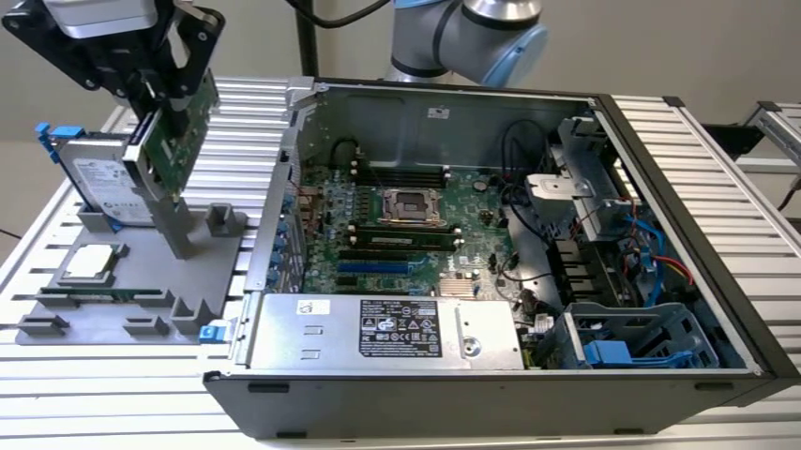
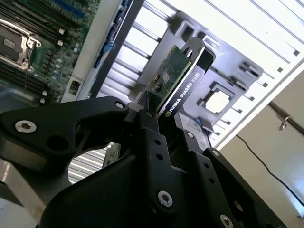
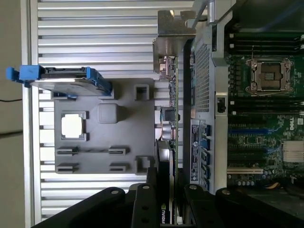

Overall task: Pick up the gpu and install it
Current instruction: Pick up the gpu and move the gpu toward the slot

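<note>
Gripper (image 1: 169, 114) clamped on gpu (image 1: 169, 155) near middle of its long top edge. Card hangs vert below it, bracket (image 1: 173, 220) end out to the side. HDD (image 1: 107, 178) just beside, case (image 1: 489, 408) wall on the other side. Risk: mid-edge pinch, so card may pivot or slip, and bracket could clip HDD or case wall.

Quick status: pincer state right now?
One pincer: closed, holding the gpu.
</note>
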{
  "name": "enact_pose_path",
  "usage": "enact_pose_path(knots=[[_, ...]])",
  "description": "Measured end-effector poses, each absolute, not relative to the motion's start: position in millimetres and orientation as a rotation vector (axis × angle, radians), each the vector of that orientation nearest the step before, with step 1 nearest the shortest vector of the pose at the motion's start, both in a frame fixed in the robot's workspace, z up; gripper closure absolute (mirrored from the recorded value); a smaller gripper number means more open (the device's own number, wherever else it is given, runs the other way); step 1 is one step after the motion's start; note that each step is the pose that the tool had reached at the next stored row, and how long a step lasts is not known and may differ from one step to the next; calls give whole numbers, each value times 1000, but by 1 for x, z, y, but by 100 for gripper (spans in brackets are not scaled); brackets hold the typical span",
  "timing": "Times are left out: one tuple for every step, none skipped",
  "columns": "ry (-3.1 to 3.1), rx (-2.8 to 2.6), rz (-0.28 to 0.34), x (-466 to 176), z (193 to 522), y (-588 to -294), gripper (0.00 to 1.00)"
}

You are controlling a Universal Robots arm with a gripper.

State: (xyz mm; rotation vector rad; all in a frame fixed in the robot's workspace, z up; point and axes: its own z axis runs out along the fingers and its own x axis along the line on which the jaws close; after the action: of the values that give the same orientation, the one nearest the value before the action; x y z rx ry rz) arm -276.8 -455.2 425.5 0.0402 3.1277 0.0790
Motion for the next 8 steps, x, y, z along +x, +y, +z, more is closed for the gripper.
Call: enact_pose_path(knots=[[3128,40,79,-275,425,-455,100],[3128,40,79,-273,425,-455,100],[3128,40,79,-271,425,-455,100],[3128,40,79,-269,425,-455,100],[3128,40,79,-267,425,-455,100],[3128,40,79,-265,425,-455,100],[3128,40,79,-263,425,-455,100],[3128,40,79,-261,425,-455,100]])
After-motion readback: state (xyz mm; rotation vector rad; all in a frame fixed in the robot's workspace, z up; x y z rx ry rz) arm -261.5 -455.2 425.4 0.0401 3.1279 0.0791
